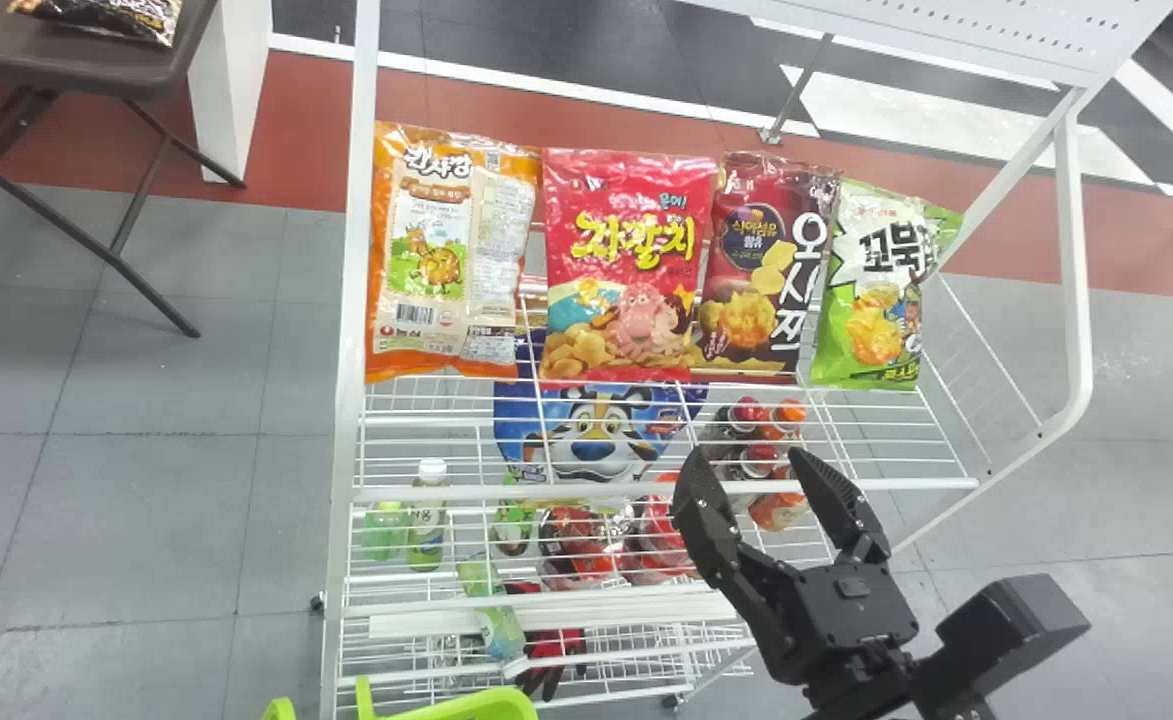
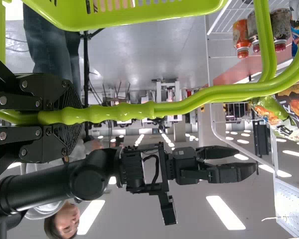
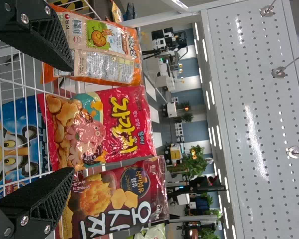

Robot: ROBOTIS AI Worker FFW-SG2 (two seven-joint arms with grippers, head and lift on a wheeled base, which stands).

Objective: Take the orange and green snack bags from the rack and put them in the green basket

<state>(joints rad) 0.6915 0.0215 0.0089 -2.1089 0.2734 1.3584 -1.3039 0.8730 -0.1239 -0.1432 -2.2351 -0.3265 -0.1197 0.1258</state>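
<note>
In the head view my right gripper [image 1: 768, 490] stands open before the rack's upper shelf, below the snack bags, with nothing between its fingers. The orange bag [image 1: 446, 260] leans at the shelf's left end; the green bag [image 1: 871, 290] is at its right end. The right wrist view shows my right gripper [image 3: 65, 119] open, the orange bag [image 3: 102, 50] beyond one finger and part of the green bag [image 3: 157, 232] at the bottom edge. My left gripper [image 2: 65, 117] is shut on the handle of the green basket [image 2: 139, 15], whose rim enters the head view [image 1: 466, 706] at the bottom.
A red bag [image 1: 626, 270] and a dark red bag [image 1: 766, 265] stand between the orange and green ones. Bottles [image 1: 426, 520] and other packs fill lower shelves of the white rack [image 1: 343, 420]. A dark table [image 1: 76, 65] stands at the far left.
</note>
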